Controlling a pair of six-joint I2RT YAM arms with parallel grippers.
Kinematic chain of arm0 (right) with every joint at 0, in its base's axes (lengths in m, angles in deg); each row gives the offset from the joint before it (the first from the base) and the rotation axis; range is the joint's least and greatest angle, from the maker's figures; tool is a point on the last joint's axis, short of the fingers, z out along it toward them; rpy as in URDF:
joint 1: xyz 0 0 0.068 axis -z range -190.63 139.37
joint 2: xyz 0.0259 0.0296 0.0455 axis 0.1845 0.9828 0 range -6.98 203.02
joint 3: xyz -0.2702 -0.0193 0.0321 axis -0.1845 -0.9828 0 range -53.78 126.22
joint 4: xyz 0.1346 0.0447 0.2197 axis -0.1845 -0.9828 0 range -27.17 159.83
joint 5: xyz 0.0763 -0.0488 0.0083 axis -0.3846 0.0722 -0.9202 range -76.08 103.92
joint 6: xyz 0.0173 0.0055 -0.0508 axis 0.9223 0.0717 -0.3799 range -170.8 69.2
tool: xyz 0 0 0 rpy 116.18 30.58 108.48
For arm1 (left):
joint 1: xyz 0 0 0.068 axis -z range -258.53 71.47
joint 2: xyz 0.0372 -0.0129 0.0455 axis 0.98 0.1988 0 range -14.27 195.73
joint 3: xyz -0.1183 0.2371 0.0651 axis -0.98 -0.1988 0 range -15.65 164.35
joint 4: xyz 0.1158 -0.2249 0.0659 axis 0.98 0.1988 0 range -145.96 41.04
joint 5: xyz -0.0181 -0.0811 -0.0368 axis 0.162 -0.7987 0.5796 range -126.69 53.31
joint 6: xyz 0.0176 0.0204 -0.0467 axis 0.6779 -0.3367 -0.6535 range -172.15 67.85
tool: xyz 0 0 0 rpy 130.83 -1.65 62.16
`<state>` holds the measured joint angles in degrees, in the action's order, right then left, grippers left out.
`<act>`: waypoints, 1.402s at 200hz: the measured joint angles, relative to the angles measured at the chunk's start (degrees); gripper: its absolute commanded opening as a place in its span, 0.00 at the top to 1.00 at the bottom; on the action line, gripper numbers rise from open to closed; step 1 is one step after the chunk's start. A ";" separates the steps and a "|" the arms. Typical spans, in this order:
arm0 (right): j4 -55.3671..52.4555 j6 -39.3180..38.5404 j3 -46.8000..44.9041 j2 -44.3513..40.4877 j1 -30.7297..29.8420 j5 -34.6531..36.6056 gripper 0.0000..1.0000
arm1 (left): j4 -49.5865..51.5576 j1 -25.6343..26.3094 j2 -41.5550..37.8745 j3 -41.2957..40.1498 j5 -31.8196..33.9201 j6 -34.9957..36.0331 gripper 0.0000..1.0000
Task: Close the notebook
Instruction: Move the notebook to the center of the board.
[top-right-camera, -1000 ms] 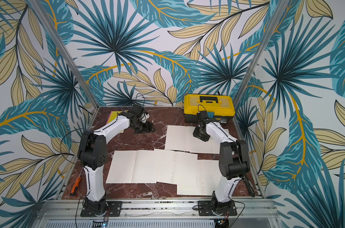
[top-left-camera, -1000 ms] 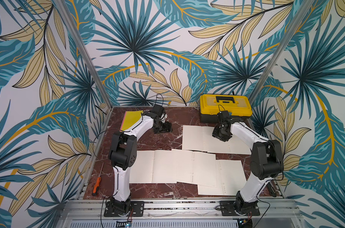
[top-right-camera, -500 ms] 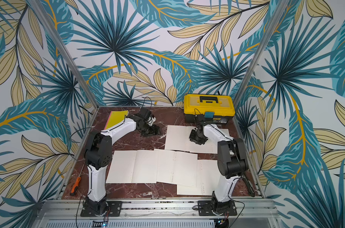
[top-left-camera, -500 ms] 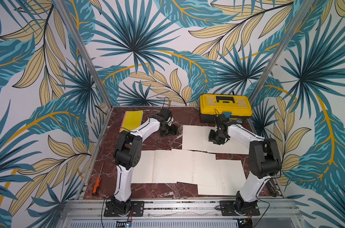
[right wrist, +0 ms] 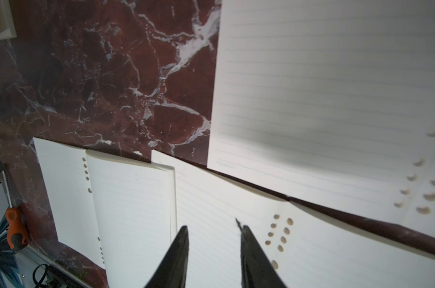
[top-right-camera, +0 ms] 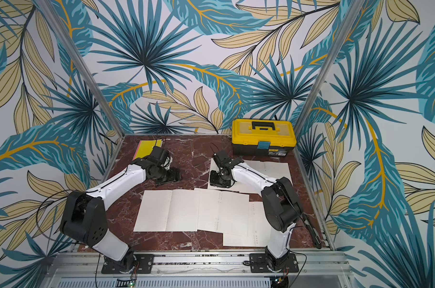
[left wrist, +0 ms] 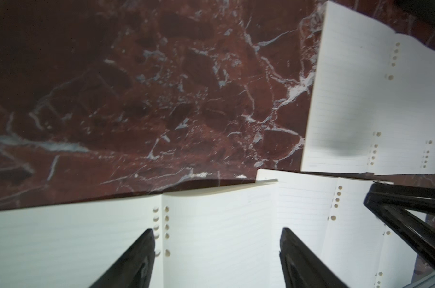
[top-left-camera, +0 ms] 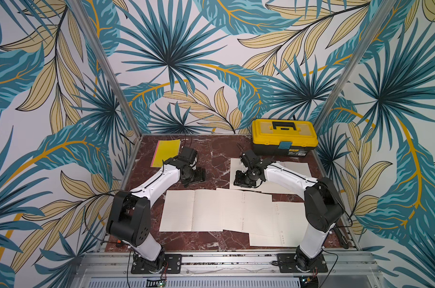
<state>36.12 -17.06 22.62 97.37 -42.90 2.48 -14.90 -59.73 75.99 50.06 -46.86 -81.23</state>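
Open notebook (top-left-camera: 186,212), loose sheets (top-left-camera: 281,224) against its right edge (yellow toolbox (top-left-camera: 283,136) behind)

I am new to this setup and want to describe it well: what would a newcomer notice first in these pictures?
The bright yellow toolbox stands out at the back right corner of the dark red marble table. Pale lined pages lie open and overlapping across the middle and front, and a yellow pad lies at the back left.

top views: bright, even, sharp | wrist views: blurred, pages (right wrist: 311,74) glaring, corners seemingly vignetted
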 measured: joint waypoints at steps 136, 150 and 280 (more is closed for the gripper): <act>5.38 3.54 13.53 12.57 -18.56 -11.10 0.77 | -1.40 -14.53 -17.07 -22.23 0.44 -5.53 0.20; 5.44 3.56 13.55 13.07 -19.26 -11.76 0.78 | -1.42 -15.28 -18.12 -23.23 0.90 -5.92 0.20; 6.38 3.54 16.41 20.83 -21.11 -14.62 0.79 | -2.12 -22.56 -20.94 -28.02 5.07 -6.21 0.19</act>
<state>42.50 -13.52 39.04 118.20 -64.02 -12.14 -17.02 -82.28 55.05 22.04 -41.79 -87.44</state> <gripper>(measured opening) 0.211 0.816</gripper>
